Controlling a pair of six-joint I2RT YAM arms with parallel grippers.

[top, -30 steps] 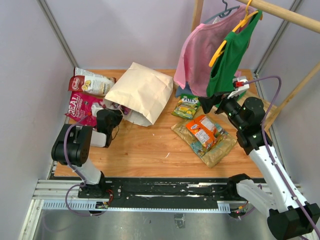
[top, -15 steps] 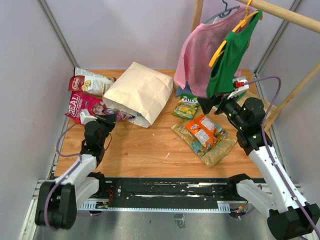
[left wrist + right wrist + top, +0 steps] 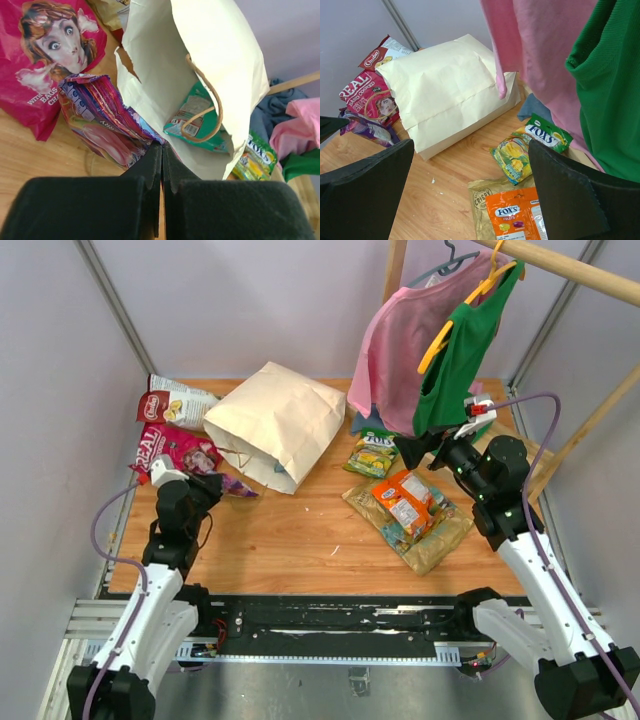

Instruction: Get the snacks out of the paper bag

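Observation:
The tan paper bag (image 3: 275, 425) lies on its side, its mouth facing my left arm. My left gripper (image 3: 207, 485) is shut on a corner of a purple snack packet (image 3: 233, 485), which lies just outside the bag's mouth. In the left wrist view the gripper (image 3: 162, 148) pinches the purple packet (image 3: 100, 117). A teal packet (image 3: 197, 120) still lies inside the bag (image 3: 220, 65), behind a loop handle. My right gripper (image 3: 415, 450) is open and empty, hovering above the green packet (image 3: 530, 147) on the right.
A magenta packet (image 3: 170, 450) and a red-white packet (image 3: 175, 400) lie at the left. An orange packet (image 3: 405, 502) lies on a tan packet (image 3: 430, 540) at the right. Pink and green shirts (image 3: 430, 340) hang above the back right.
My left arm has drawn back toward the near left, pulling the purple packet out of the bag's mouth. The right arm has not moved.

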